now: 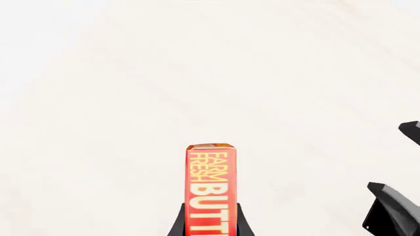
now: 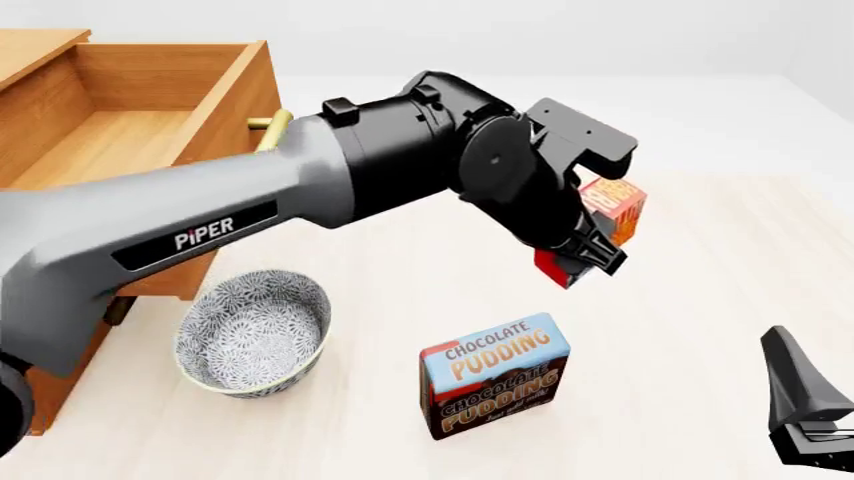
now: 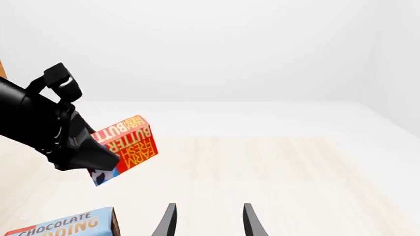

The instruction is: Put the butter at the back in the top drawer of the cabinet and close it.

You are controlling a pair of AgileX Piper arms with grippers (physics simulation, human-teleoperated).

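Right of centre in the front view, the left gripper [image 2: 597,250] has its fingers clamped on the butter [image 2: 617,208], holding it up off the desk [image 2: 694,300]. Top drawer [image 2: 134,130] of the cabinet [image 2: 60,395] is pulled open at upper left. Right gripper [image 3: 206,221] sits low at the bottom right, fingers parted, holding nothing.

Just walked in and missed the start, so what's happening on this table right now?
The left gripper holds the butter up in the air above the table. The top drawer of the cabinet is open, with nothing visible inside. The right gripper is open and idle at the near right. A pudding box and a bowl sit on the table.
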